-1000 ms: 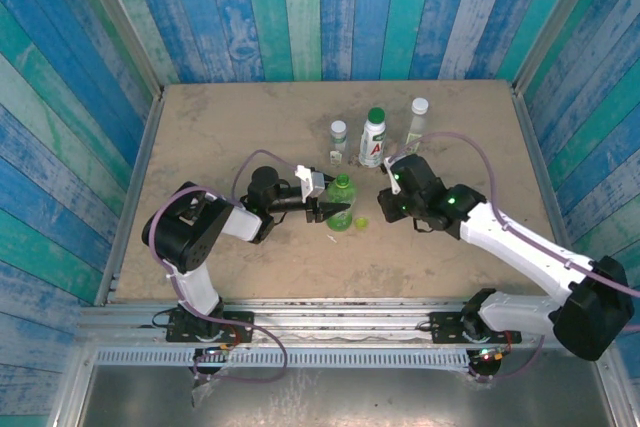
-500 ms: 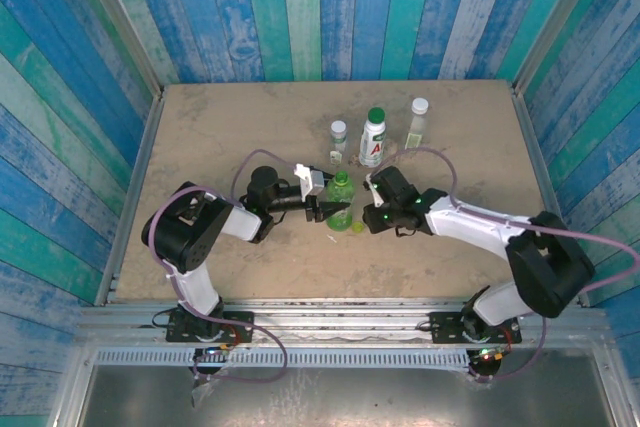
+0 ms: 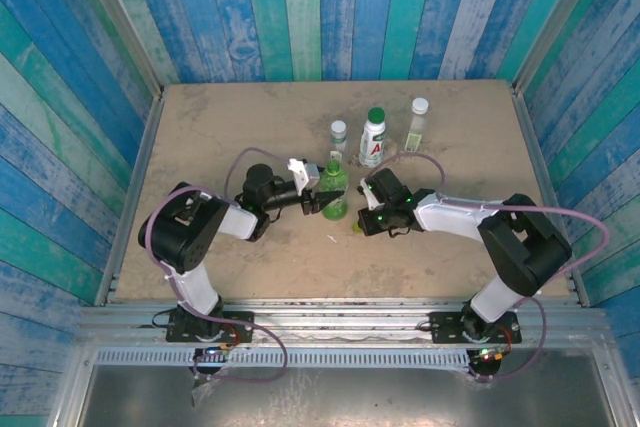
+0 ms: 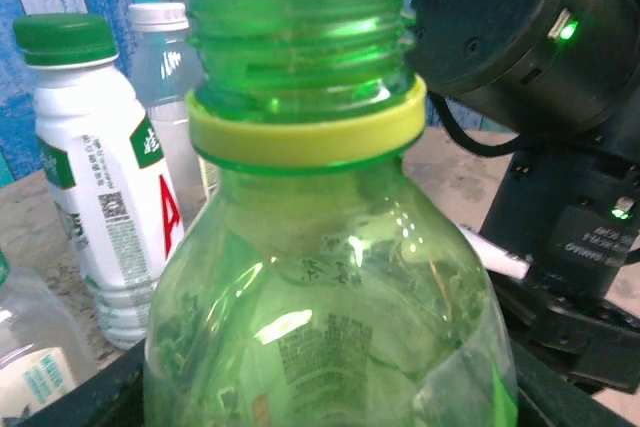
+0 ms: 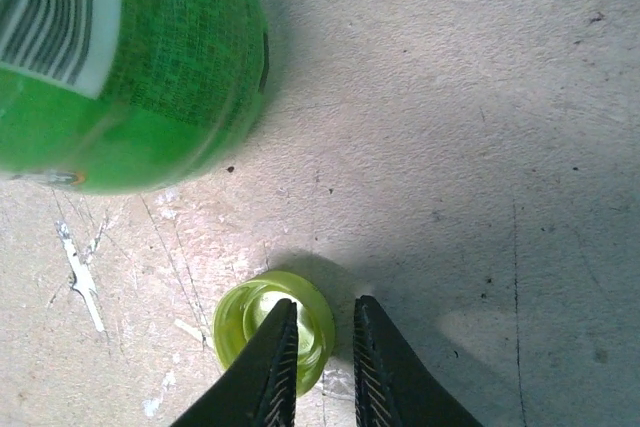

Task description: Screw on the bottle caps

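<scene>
Spanning the enclosure, a sandy-brown bench (image 3: 200, 137) sits inside blue and green plank walls (image 3: 300, 7).

The left arm (image 3: 205, 222) reaches in from the left and the right arm (image 3: 470, 219) from the right. Their tips meet near bench centre.

Three bottles stand upright in a row toward the far edge, all capped:
- The white bottle (image 4: 95, 197) with a red-and-green label is in the middle, and a dark green cap (image 4: 65, 39) is on it.
- The tall clear bottle (image 3: 417, 129) is at the right of the row, with a white cap (image 3: 420, 104).
- The short clear bottle (image 3: 339, 143) is at the left of the row, also white-capped.

The green bottle (image 4: 330, 327) stands just in front of that row, between the two arms. Its threaded neck is open, and a yellow-green ring (image 4: 305, 132) sits below the threads.

The left end effector (image 3: 325, 202) is closed around the green bottle's body, with dark fingers on either side at the bottom of the left wrist view.

The yellow-green cap (image 5: 235, 332) lies on the bench with its hollow side up, just beside the green bottle's base and not touching it.

The right end effector (image 5: 324, 305) points down at the cap with its jaws drawn narrow. One finger is over the hollow and the other is outside the wall, so the rim lies between them. Whether they actually pinch the rim cannot be told.
</scene>
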Available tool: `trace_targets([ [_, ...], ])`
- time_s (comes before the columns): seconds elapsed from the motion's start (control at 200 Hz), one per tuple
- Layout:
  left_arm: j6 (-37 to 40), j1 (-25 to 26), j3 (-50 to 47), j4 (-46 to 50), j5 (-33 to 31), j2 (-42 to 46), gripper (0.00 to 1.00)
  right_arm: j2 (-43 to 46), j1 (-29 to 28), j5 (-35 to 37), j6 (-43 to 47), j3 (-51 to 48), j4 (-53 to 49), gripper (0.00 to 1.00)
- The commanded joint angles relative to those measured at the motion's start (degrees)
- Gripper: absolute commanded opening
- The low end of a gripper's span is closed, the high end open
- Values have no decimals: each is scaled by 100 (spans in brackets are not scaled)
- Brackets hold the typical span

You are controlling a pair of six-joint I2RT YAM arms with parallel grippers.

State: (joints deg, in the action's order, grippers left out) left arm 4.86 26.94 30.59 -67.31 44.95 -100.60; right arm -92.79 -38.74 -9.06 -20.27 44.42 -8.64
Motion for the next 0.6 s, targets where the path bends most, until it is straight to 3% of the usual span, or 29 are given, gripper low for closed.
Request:
trace_targets([
  [0.0, 204, -63, 0, 655, -314, 95, 64, -75, 40, -47, 4, -74, 21, 10],
  [0.15, 137, -64, -47, 525, -329, 69, 70, -28, 52, -30, 21, -89, -8, 2],
  [0.411, -125, -64, -265, 109, -453, 297, 87, 472, 155, 141, 59, -327, 123, 0],
  [0.596, -385, -59, -616, -442, -618, 653, 100, 1116, 404, -236, 43, -603, 375, 0],
])
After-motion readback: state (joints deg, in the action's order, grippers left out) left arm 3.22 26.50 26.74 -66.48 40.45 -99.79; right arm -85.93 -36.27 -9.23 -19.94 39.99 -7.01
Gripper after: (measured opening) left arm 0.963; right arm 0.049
